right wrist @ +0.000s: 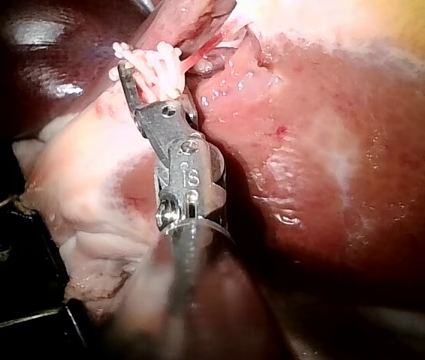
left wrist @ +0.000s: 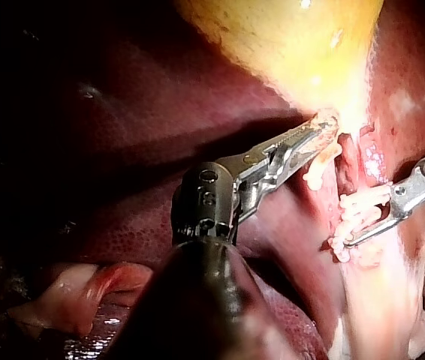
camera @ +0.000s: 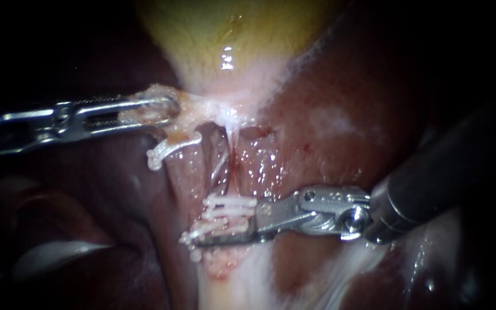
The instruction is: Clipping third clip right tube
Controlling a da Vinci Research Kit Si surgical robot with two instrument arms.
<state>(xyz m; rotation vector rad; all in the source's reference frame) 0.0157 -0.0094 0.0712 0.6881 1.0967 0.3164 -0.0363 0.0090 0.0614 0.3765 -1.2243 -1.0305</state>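
Note:
My right instrument (camera: pixel 202 235) reaches in from the right across the right tube (camera: pixel 220 172), low on it. Its jaws are open around a white clip (camera: pixel 216 229) that sits around the tube. Two more white clips (camera: pixel 232 204) lie just above it on the same tube. My left instrument (camera: pixel 167 108) comes in from the left, its jaws shut on pale tissue (camera: pixel 188 106) at the neck of the yellow gallbladder (camera: pixel 231 34). Another white clip (camera: pixel 170 148) sits on the left tube. In the right wrist view my right instrument (right wrist: pixel 128 75) lies against the clips (right wrist: pixel 156 64).
Dark red liver (camera: pixel 340 126) surrounds the tubes on both sides. Pale fatty tissue (camera: pixel 225 287) runs down below the clips. In the left wrist view a loose pale flap (left wrist: pixel 70 296) lies beside the left instrument's shaft.

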